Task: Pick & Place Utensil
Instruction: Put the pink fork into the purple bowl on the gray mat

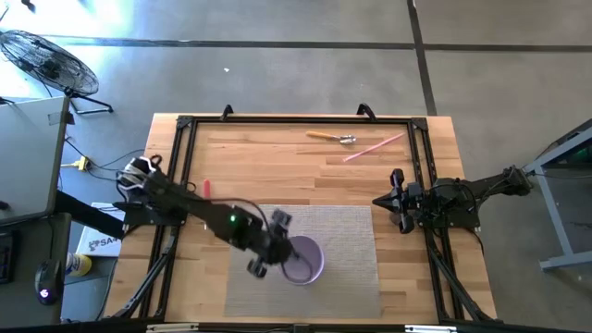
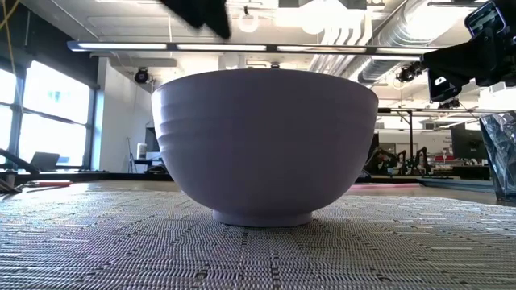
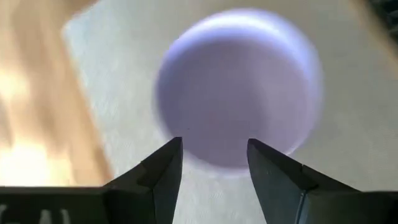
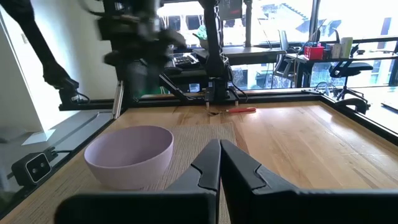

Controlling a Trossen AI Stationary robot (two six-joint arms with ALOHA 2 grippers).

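Two arms are sharing this table, and the left gripper (image 1: pixel 268 246) is hanging directly above the lavender bowl (image 1: pixel 302 260), its fingers (image 3: pixel 163 171) spread apart with nothing between them. That bowl is sitting on the woven grey mat (image 1: pixel 351 240). No utensil is lying inside the bowl, judging by the left wrist view. A spoon (image 1: pixel 331 138) with a wooden handle is resting on bare wood well beyond the bowl, near the table's far edge, and a pink straw-like stick (image 1: pixel 374 148) is lying just beside it, apart from it. Something small and red (image 1: pixel 207 188) is lying beyond the bowl too, toward the left arm's base. The right gripper (image 1: pixel 396 201) is waiting off the bowl's right side, past the mat edge, with its fingers (image 4: pixel 208 165) pressed together and holding nothing.

Since the spoon is lying flat, the reaching gripper should probably be coming down with its jaws straddling the handle crosswise, closing on the wood rather than the metal end, and lifting clear before travelling back over the bowl's rim.
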